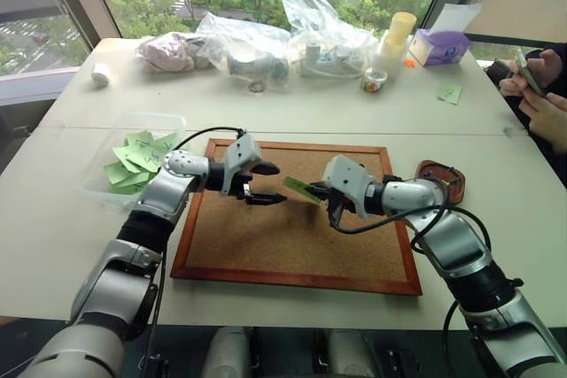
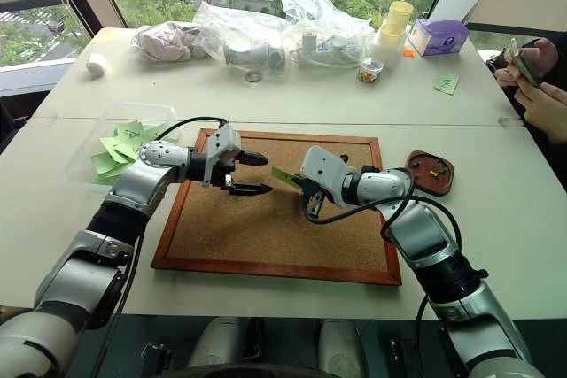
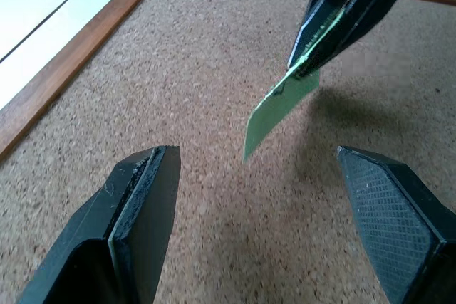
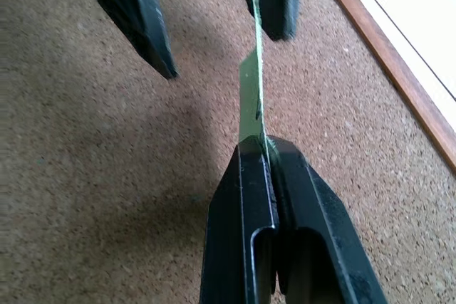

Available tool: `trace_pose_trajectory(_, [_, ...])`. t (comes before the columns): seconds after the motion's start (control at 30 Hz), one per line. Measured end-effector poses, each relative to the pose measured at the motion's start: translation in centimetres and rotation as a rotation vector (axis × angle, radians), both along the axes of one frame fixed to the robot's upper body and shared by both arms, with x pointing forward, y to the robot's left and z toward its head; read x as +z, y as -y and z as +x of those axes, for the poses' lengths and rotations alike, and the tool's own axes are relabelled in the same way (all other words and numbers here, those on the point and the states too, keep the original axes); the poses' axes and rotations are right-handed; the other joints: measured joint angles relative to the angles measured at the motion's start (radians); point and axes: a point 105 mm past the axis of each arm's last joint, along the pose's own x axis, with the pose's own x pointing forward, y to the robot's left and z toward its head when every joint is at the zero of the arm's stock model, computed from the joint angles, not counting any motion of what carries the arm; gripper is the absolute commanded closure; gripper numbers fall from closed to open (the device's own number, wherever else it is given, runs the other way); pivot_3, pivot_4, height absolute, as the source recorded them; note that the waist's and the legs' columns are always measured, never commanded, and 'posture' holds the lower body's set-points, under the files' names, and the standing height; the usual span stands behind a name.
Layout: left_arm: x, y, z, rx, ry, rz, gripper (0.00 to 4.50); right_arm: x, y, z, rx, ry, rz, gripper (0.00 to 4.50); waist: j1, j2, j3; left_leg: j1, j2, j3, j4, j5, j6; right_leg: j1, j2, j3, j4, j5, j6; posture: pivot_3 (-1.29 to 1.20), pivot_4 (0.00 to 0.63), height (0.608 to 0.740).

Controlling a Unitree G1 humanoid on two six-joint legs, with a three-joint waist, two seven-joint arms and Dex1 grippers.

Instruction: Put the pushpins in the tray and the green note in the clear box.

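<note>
Clear box (image 1: 168, 119) sits at corkboard's 9 o'clock on the counter (image 1: 80, 219), w/ a bunch of green slips (image 1: 133, 165) inside. Left end effector (image 1: 266, 184) hangs over the corkboard (image 1: 292, 245), fingers spread wide, nothing betw. them. Green note (image 1: 299, 189): thin pale-green slip, dark mark near the gripped end, seen nearly edge-on. It's held up over the cork, free end pointing toward 9 o'clock at the left end effector's gap, just short of it, not touching. Right end effector (image 1: 330, 205) is clamped tight on the note's other end. Red-brown tray (image 2: 431, 172) at board's 3 o'clock, w/ small pushpins (image 2: 434, 168) in it.
</note>
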Motion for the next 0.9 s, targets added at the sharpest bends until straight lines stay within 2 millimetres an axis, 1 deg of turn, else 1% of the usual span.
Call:
trace_pose_trajectory(0.2, [0.5,1.9,0.1,-0.061,0.005,-0.037,0.62,0.2,-0.2,-0.4,0.014,-0.010,-0.001,4.50,-0.001,0.000,0.000,0.000,0.000,-0.001,0.000,0.000,0.000,0.000,0.000,0.000,0.000,0.000,0.000,0.00,0.150,0.740])
trace_pose_trajectory(0.23, [0.5,2.1,0.0,-0.071,0.002,-0.040,1.14,0.2,-0.2,-0.4,0.013,-0.012,-0.001,4.50,-0.001,0.000,0.000,0.000,0.000,-0.001,0.000,0.000,0.000,0.000,0.000,0.000,0.000,0.000,0.000,0.00,0.150,0.740])
trace_pose_trajectory(0.3, [0.4,2.3,-0.2,-0.087,-0.010,-0.043,1.87,0.1,-0.1,-0.4,0.008,-0.017,-0.003,4.50,-0.002,0.000,0.000,0.000,0.000,-0.001,0.000,0.000,0.000,0.000,0.000,0.000,0.000,0.000,0.000,0.00,0.150,0.740])
trace_pose_trajectory(0.43, [0.3,2.2,-0.5,-0.102,-0.047,-0.045,4.05,0.0,-0.1,-0.3,0.001,-0.024,-0.005,4.50,-0.002,0.000,0.000,0.000,0.000,-0.001,0.000,0.000,0.000,0.000,0.001,0.000,0.000,0.000,0.000,0.00,0.150,0.740])
trace_pose_trajectory(0.47, [0.4,2.2,-0.6,-0.106,-0.058,-0.047,4.42,0.0,0.0,-0.3,-0.001,-0.025,-0.006,4.50,-0.002,0.000,0.000,0.000,0.000,-0.001,0.000,0.000,0.000,0.000,0.001,0.000,0.000,0.000,0.000,0.00,0.150,0.740])
trace_pose_trajectory(0.6, [1.4,1.9,-0.8,-0.108,-0.068,-0.061,4.47,0.2,0.1,-0.3,-0.005,-0.019,-0.006,4.50,-0.001,0.000,0.000,0.000,0.000,-0.002,0.001,0.000,0.000,0.000,0.001,0.000,0.000,0.000,0.000,0.00,0.150,0.740])
trace_pose_trajectory(0.7, [2.3,1.6,-0.7,-0.088,-0.052,-0.067,4.47,0.8,0.3,-0.1,-0.014,-0.012,-0.002,4.50,-0.001,0.000,0.000,0.000,0.001,-0.002,0.001,0.000,0.000,0.000,0.001,0.000,0.001,0.000,0.000,0.00,0.150,0.740])
trace_pose_trajectory(0.83, [3.8,0.6,-0.5,-0.027,-0.018,-0.098,4.47,1.8,1.4,0.1,-0.059,-0.037,0.050,4.50,-0.001,0.000,0.000,0.000,0.001,-0.003,0.001,0.000,0.000,0.000,0.000,0.000,0.001,0.000,0.000,0.00,0.150,0.740])
trace_pose_trajectory(0.9, [4.3,-0.2,-0.4,0.017,0.003,-0.105,4.47,2.2,2.1,0.2,-0.089,-0.060,0.081,4.50,-0.001,0.000,0.000,0.000,0.001,-0.003,0.001,0.000,0.000,0.000,0.000,0.000,0.001,0.000,0.000,0.00,0.150,0.740])
